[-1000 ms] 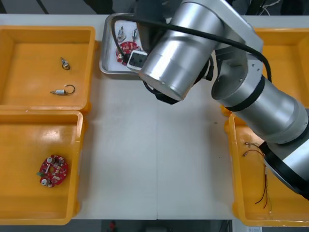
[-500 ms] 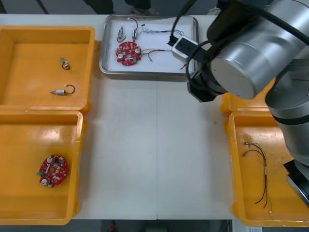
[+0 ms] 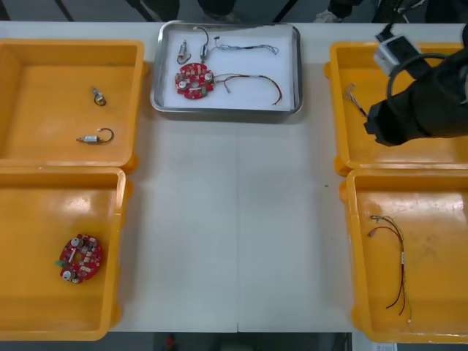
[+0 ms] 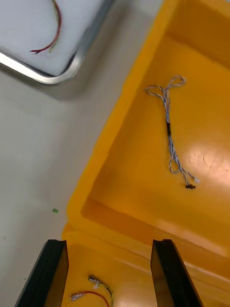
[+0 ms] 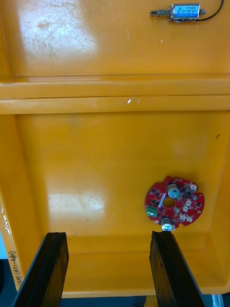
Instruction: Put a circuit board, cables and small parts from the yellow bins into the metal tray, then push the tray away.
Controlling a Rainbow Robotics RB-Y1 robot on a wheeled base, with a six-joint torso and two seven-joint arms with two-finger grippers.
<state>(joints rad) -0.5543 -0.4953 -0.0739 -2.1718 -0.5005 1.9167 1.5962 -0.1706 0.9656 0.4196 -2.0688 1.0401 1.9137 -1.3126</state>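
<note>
Shiny metal tray (image 3: 227, 111) appears loaded; you have no steps left, pushing done; right gripper (image 4: 109, 245) gapes empty over yellow plastic bin (image 3: 358, 148).

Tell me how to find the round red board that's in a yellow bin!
Look at the table's left side, at the yellow bin nearer the robot. The round red circuit board lies on its floor. The other board sits in the metal tray among cables; this one lies alone.
</note>
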